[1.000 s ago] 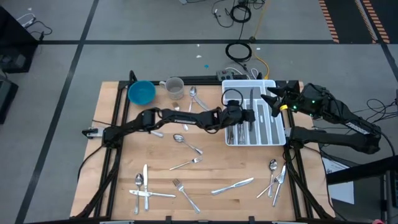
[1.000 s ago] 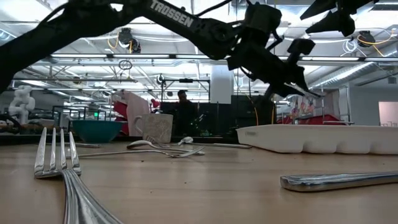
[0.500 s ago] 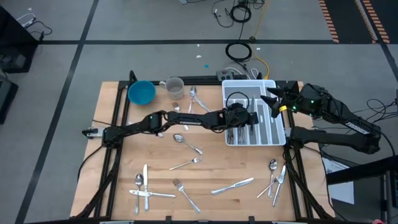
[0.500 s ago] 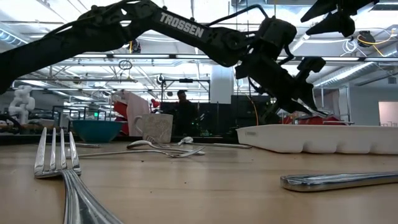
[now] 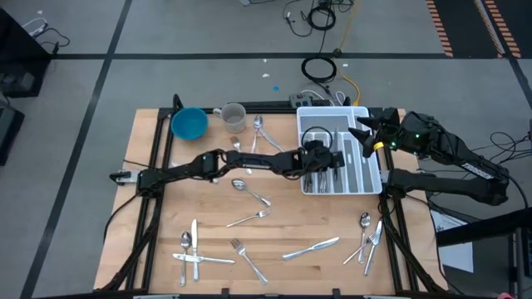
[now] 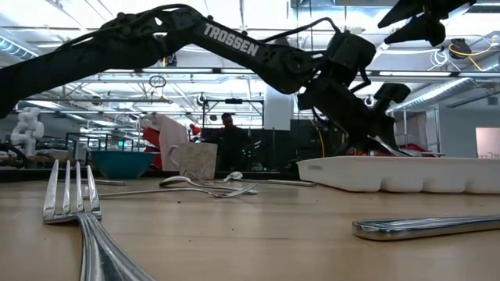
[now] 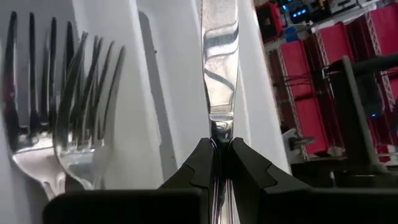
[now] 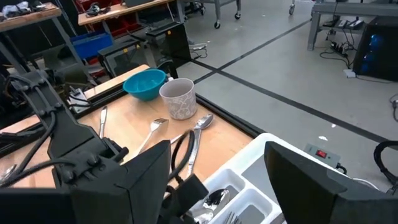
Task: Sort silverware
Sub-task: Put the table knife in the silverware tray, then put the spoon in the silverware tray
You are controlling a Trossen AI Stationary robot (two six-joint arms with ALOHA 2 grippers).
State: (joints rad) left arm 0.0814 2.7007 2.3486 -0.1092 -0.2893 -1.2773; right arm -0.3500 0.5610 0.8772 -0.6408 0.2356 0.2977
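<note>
We note the left arm stretched across to the white tray, blocking approach from that side; bare table beside the tray's near edge stays passable.

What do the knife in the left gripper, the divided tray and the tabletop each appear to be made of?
Knife: polished metal, likely steel; it mirrors its surroundings. The left gripper is shut on it.
Tray: matte white, probably moulded plastic; smooth rounded walls.
Tabletop: light wood, apparently butcher block; visible grain strips.

The knife tip runs off the frame; its handle hides inside the left gripper.
</note>
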